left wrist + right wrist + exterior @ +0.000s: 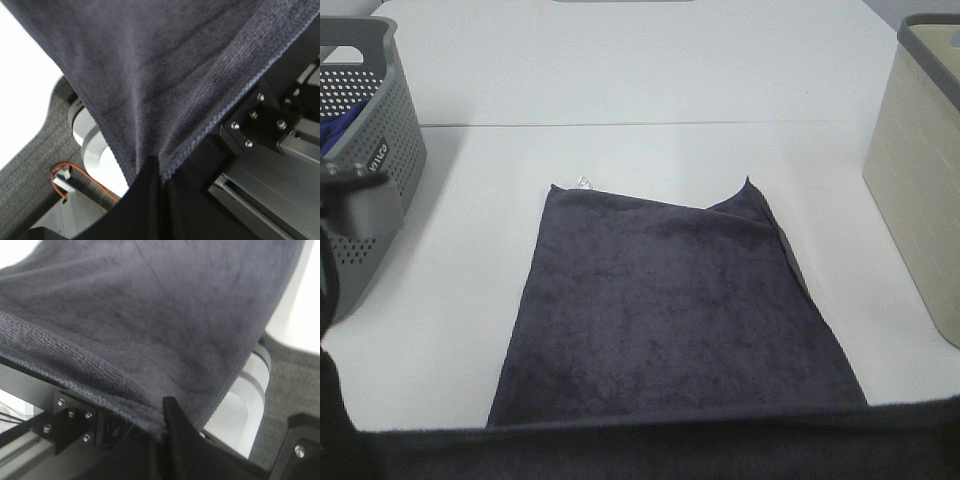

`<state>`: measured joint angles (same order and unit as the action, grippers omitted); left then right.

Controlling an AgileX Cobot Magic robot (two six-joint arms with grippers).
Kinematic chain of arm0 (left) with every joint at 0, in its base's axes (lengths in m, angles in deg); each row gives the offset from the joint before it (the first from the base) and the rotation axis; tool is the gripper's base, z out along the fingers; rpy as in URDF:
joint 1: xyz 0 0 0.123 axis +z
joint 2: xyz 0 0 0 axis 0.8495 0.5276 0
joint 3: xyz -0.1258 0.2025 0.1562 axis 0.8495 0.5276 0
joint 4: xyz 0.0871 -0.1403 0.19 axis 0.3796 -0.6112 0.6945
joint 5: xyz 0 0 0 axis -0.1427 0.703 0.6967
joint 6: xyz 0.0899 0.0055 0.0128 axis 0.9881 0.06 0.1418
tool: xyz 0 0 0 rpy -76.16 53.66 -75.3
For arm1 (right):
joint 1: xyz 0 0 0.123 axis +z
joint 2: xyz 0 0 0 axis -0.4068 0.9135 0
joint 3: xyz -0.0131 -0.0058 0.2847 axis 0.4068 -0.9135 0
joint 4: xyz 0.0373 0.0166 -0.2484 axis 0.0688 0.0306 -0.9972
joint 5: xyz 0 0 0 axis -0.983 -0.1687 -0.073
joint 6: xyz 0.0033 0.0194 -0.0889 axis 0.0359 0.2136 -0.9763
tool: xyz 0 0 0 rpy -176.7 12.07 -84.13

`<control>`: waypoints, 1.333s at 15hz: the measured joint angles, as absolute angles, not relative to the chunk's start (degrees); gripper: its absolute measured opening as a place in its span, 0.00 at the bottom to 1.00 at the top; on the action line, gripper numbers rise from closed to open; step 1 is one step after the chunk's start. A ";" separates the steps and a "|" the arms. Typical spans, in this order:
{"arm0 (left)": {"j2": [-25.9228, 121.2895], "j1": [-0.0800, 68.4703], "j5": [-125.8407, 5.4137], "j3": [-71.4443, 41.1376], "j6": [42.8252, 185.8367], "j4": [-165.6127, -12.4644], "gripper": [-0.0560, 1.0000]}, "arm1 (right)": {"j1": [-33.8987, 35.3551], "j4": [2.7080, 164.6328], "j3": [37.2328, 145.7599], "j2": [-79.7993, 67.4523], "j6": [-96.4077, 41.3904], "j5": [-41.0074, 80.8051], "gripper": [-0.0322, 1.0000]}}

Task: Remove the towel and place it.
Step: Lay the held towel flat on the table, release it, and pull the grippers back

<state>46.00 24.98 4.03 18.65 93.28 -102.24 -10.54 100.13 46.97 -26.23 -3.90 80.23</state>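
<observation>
The dark charcoal towel lies spread on the white table, with a small white tag at its far left corner. Its near edge is lifted off the table and runs as a dark band across the bottom of the exterior high view. My left gripper is shut on the hem of the towel at one near corner. My right gripper is shut on the hem of the towel at the other. Neither gripper's fingertips show in the exterior high view.
A grey perforated basket stands at the left with a blue cloth inside. A beige basket stands at the right edge. Part of my left arm shows dark in front of the grey basket.
</observation>
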 joint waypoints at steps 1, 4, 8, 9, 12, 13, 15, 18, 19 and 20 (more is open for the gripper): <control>49.90 22.12 2.65 19.51 93.51 -102.30 0.05 | -10.59 99.73 43.99 -26.11 -3.33 80.23 0.05; 54.48 19.31 0.65 19.69 94.25 -102.07 0.05 | -10.71 98.87 42.96 -24.39 -2.81 80.23 0.05; 63.71 17.76 -2.16 19.91 98.43 -104.70 0.05 | -11.00 98.35 41.07 -17.69 -3.39 80.23 0.05; 64.62 17.76 -2.33 19.91 100.44 -106.42 0.05 | -11.00 98.18 41.07 -17.17 -3.56 80.23 0.05; 66.92 17.76 -3.76 19.91 103.19 -108.83 0.05 | -11.00 98.01 41.07 -17.00 -3.61 80.23 0.05; 67.83 17.76 -4.11 19.91 103.48 -109.12 0.05 | -11.00 98.01 41.07 -17.00 -3.67 80.23 0.05; 68.92 17.76 -4.28 19.91 103.88 -109.52 0.05 | -11.00 98.01 41.07 -17.00 -3.96 80.23 0.05; 68.98 17.76 -4.39 19.91 104.79 -110.72 0.05 | -11.00 98.35 41.07 -17.00 -3.96 80.23 0.07; 68.98 17.76 -4.45 19.91 105.54 -111.98 0.09 | -11.00 98.52 41.07 -17.00 -4.02 80.23 0.09; 68.98 17.76 -4.68 19.91 106.23 -113.24 0.15 | -11.00 98.81 41.07 -17.00 -4.07 80.23 0.13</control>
